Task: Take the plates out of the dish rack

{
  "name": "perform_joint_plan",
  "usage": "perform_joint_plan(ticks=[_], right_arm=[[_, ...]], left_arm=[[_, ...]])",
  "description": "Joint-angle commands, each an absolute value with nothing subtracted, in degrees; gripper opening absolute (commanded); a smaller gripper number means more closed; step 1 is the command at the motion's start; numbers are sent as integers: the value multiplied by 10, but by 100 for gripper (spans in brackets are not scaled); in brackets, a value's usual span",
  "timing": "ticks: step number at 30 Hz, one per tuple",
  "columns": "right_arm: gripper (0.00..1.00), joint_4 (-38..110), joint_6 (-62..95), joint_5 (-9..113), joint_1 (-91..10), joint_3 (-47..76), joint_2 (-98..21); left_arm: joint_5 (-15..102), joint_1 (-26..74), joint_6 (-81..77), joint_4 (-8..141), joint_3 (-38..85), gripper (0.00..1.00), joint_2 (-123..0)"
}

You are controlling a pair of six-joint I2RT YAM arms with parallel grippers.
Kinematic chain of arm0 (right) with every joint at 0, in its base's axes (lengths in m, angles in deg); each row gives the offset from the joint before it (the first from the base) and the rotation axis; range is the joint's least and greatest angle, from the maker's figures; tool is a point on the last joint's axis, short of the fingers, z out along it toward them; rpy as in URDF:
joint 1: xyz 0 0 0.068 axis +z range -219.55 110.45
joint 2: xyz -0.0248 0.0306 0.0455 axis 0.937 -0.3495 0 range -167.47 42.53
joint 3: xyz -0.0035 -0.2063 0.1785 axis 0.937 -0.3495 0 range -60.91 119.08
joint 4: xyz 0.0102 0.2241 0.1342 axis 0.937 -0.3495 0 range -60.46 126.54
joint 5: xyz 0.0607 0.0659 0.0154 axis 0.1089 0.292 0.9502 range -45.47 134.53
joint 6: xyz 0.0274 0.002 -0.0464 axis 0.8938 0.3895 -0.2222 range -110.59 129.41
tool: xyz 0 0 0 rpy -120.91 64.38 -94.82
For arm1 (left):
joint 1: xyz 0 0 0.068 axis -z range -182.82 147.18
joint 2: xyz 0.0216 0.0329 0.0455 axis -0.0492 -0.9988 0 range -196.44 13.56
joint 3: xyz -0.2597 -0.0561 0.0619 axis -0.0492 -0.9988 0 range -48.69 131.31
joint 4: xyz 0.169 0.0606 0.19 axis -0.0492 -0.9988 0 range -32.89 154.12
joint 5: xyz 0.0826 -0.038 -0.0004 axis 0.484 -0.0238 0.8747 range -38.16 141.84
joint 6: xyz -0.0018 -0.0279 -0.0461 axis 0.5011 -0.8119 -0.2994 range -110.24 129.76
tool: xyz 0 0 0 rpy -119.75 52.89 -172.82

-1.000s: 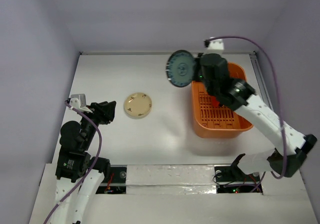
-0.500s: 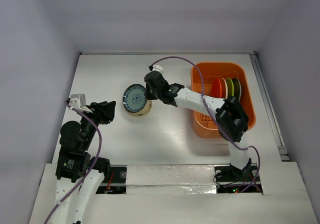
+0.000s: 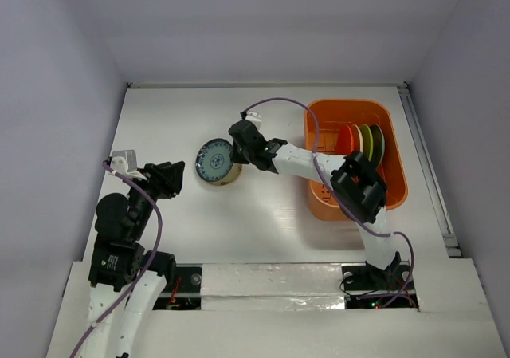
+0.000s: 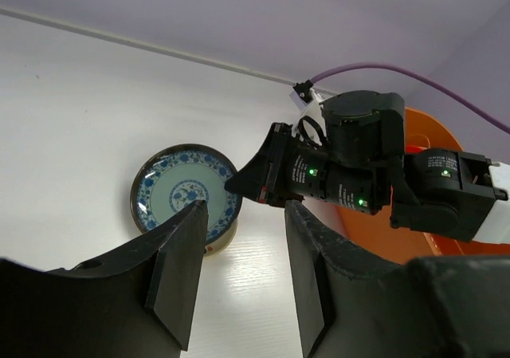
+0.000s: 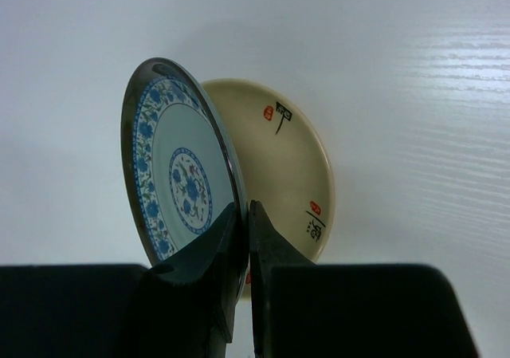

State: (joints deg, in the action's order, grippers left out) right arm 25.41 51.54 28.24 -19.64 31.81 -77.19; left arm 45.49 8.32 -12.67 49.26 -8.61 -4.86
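Observation:
My right gripper (image 3: 236, 152) is shut on the rim of the blue-white patterned plate (image 3: 213, 159), holding it tilted just over the cream plate (image 3: 229, 176) that lies on the table. In the right wrist view the patterned plate (image 5: 177, 167) stands on edge in front of the cream plate (image 5: 293, 163). The orange dish rack (image 3: 319, 202) at the right holds an orange-red plate (image 3: 347, 140), a yellow-green plate (image 3: 365, 139) and a dark plate (image 3: 377, 141) upright. My left gripper (image 3: 171, 175) is open and empty, left of the plates; the left wrist view shows the patterned plate (image 4: 182, 192) too.
The right arm (image 3: 303, 160) reaches leftward from the rack across the white table (image 3: 175, 119). A purple cable (image 3: 279, 103) loops above it. Walls enclose the table at the back and sides.
The right gripper already held the patterned plate over the cream plate half a second ago; a second ago it held the plate high beside the rack. The left arm has not moved.

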Motion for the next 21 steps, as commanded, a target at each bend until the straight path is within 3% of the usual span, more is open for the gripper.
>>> perform_joint_plan(ticks=[1,7,8,17,21], right_arm=[[12,293,537,263,-197,311,-767],[30,289,539,259,-197,287,-764],[42,287,538,261,-197,285,-764],[77,235,491,234,-197,279,-707],[83,199,450,206,-197,269,-647]], left_arm=[[453,81,-126,515,-87,41,-47],[453,81,-126,515,-88,41,-46],[452,81,-126,516,-88,41,-46],[449,81,-126,518,-88,41,-45],[447,81,-126,518,-89,41,-44]])
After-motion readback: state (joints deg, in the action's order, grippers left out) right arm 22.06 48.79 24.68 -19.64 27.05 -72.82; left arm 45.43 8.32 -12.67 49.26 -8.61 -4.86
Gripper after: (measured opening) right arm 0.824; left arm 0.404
